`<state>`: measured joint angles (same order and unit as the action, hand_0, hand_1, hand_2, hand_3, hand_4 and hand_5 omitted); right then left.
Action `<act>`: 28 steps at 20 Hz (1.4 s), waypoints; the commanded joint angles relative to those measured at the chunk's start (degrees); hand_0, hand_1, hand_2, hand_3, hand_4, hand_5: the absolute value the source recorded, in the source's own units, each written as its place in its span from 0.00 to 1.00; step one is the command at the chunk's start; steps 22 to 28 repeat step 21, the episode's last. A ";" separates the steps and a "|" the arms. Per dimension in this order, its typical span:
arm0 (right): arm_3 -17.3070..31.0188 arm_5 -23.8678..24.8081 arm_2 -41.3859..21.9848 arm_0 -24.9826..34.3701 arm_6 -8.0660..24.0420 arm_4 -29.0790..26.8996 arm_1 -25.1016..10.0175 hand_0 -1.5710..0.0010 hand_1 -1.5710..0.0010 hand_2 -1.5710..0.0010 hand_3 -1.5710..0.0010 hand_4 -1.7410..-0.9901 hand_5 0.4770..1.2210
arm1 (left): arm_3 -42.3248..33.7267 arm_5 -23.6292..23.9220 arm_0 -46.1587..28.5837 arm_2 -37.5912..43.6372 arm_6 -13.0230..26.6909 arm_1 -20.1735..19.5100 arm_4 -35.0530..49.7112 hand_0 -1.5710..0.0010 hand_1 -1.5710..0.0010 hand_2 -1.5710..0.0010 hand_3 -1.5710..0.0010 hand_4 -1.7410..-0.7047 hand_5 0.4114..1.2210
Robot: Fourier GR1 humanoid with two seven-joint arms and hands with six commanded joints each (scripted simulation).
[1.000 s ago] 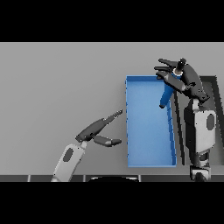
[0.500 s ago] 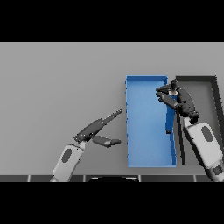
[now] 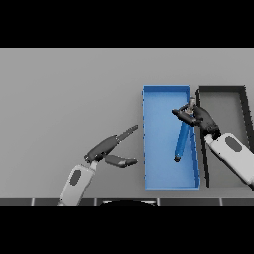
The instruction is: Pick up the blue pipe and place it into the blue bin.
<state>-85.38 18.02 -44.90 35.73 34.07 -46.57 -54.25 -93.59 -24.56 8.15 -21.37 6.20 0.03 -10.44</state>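
The blue pipe [image 3: 181, 140] is over the blue bin [image 3: 166, 93], slanting from my right hand down toward the bin floor, with its lower end near the floor at the bin's right side. My right hand [image 3: 197, 115] is over the blue bin's right side, its fingers curled round the pipe's upper end. My left hand [image 3: 110, 147] is open over the table left of the blue bin, with fingers straight, and holds nothing.
A black bin [image 3: 222, 92] stands directly right of the blue bin; my right forearm [image 3: 232, 153] crosses over it. Grey table [image 3: 64, 99] stretches to the left and back.
My right hand has moved nearer to me and lower with the pipe, whose lower end now reaches deep into the blue bin. My left hand has barely moved.
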 commanded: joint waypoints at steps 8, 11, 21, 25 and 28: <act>0.71 -2.13 -6.57 2.78 0.88 0.66 -1.56 0.97 0.97 0.97 0.98 0.92 0.42 | -0.86 0.15 -0.02 -0.43 0.47 0.22 -0.13 1.00 1.00 1.00 1.00 0.83 0.02; 1.89 -2.46 -8.23 3.69 0.87 1.18 -1.41 0.98 0.98 0.98 0.99 0.94 0.32 | -0.13 0.19 0.35 -0.57 0.84 0.46 -0.45 1.00 1.00 1.00 1.00 0.82 0.02; 2.28 -3.41 -10.92 5.73 0.71 0.31 -2.02 1.00 1.00 1.00 1.00 0.96 0.22 | -0.76 0.25 -1.11 -0.50 -0.51 -0.65 -0.83 1.00 1.00 1.00 1.00 0.83 0.02; 2.28 -3.41 -10.92 5.73 0.71 0.31 -2.02 1.00 1.00 1.00 1.00 0.96 0.22 | -0.76 0.25 -1.11 -0.50 -0.51 -0.65 -0.83 1.00 1.00 1.00 1.00 0.83 0.02; 2.28 -3.41 -10.92 5.73 0.71 0.31 -2.02 1.00 1.00 1.00 1.00 0.96 0.22 | -0.76 0.25 -1.11 -0.50 -0.51 -0.65 -0.83 1.00 1.00 1.00 1.00 0.83 0.02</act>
